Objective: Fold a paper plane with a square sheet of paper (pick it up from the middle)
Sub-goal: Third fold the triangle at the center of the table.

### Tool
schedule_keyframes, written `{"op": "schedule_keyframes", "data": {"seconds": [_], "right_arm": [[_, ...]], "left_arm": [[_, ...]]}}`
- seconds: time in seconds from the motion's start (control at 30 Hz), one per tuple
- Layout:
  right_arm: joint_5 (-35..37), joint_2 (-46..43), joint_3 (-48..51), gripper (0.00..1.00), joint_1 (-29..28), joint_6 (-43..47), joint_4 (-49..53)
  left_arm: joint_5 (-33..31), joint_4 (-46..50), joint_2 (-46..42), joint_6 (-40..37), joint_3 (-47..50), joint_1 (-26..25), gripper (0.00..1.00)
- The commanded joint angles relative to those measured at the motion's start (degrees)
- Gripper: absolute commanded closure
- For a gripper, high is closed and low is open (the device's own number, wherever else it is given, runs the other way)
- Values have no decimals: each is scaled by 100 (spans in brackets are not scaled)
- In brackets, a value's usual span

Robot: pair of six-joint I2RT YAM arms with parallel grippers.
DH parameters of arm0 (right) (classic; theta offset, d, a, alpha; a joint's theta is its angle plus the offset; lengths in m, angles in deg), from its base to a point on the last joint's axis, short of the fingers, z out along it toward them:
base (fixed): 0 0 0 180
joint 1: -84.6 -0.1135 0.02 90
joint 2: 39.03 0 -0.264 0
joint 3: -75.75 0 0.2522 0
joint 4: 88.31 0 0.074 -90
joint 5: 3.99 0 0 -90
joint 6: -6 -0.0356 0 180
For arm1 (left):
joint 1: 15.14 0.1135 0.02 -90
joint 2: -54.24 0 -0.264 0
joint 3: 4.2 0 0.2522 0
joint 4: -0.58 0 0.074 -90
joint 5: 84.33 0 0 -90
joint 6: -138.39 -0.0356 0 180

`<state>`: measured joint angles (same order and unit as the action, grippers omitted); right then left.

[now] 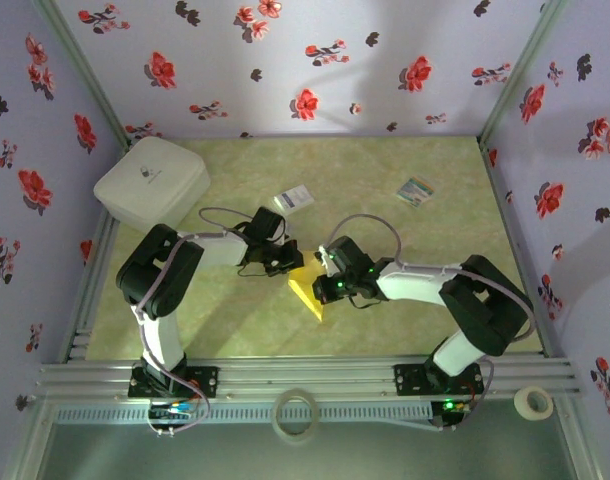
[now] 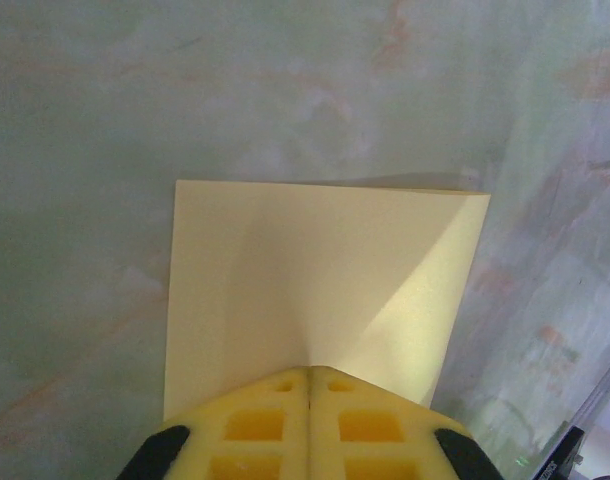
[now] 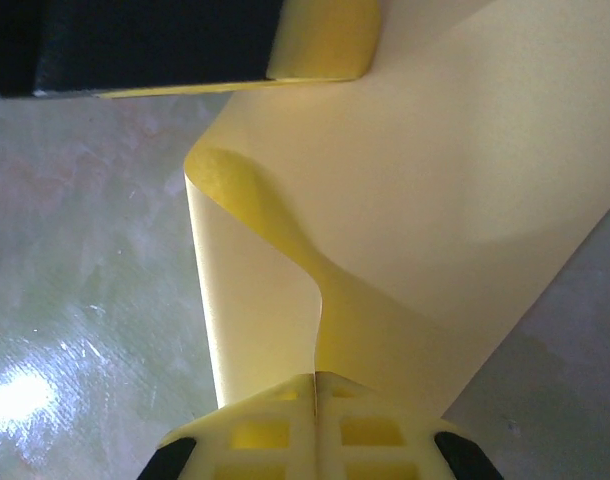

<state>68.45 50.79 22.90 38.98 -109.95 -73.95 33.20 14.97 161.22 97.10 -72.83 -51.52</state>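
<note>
**Op:** Where's the paper?
**Spotter:** Centre of the top view, over the table (image 1: 243, 322), btwn your two arms. The paper (image 1: 310, 295) is bowed, and one edge curls over at mid-left of the right wrist view. Can't tell if its low corner touches the table.
**Op:** Grippers?
**Spotter:** Left gripper (image 2: 308, 378), bottom centre of its view: fingers pressed together on one edge of the paper. Right gripper (image 3: 315, 380): likewise pinched tight on the curled edge.
**Op:** How'll it handle?
**Spotter:** My guess: v. light, thin, floppy. It sags w/o support, keeps any crease, and tears if you pull the arms apart. Hold it near edges or corners, lightly taut.
**Op:** Anything readable?
**Spotter:** White card (image 1: 294, 197), upper middle: blue print, too small to read. Striped card (image 1: 417, 190), upper right: no legible text. The paper's blank.
</note>
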Motion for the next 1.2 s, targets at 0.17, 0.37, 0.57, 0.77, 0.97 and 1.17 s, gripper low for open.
{"op": "schedule_keyframes", "data": {"seconds": [0.17, 0.37, 0.57, 0.77, 0.97, 1.17], "right_arm": [[174, 163, -205, 100, 36, 95, 160], [166, 214, -247, 100, 36, 114, 191], [174, 223, -256, 100, 39, 135, 222], [187, 284, -240, 100, 37, 128, 182], [201, 383, -236, 100, 42, 126, 222], [223, 390, -193, 100, 44, 123, 207]], "left_arm": [[-6, 140, -45, -118, 56, -36, 96], [-7, 140, -59, -107, 69, -36, 96], [-11, 150, -74, -107, 62, -36, 96], [-8, 154, -86, -113, 64, -36, 96], [-10, 144, -81, -107, 73, -36, 96], [-7, 149, -98, -118, 60, -36, 96]]}}
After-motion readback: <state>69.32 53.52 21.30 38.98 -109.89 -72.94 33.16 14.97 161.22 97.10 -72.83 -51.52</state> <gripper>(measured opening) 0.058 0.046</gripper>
